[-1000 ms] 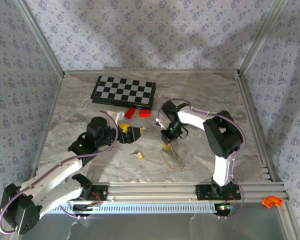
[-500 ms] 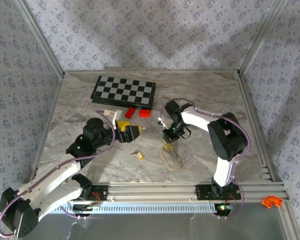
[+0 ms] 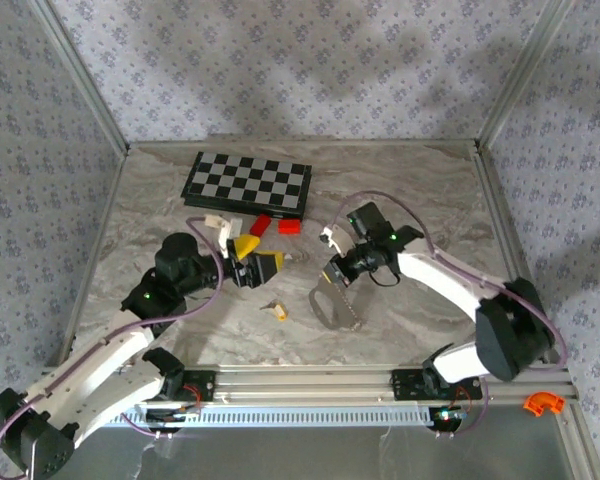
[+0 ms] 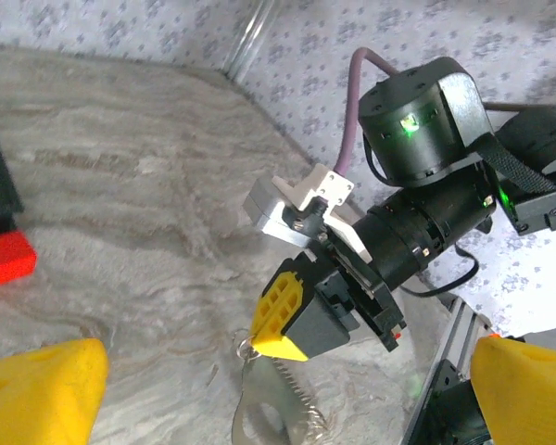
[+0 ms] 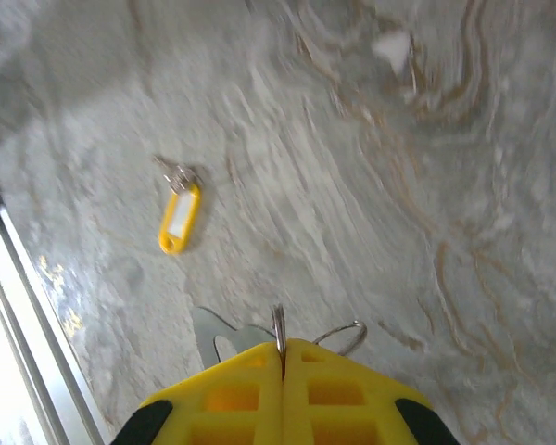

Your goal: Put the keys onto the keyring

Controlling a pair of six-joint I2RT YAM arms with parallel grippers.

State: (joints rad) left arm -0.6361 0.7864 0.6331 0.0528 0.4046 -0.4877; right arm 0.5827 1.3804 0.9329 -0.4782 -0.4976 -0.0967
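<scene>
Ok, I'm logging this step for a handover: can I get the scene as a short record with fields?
left gripper: open, holding nothing
right gripper: shut on the keyring
keyring: thin ring pinched in the jaws, the rest hanging below
key: yellow-headed, lying on the table, apart from both grippers
task state: key not yet on the keyring

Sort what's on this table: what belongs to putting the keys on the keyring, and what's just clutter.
For the job:
- key
- keyring, pinched in the shut right gripper
- left gripper, open

Lying about:
- chessboard
- two red blocks
</scene>
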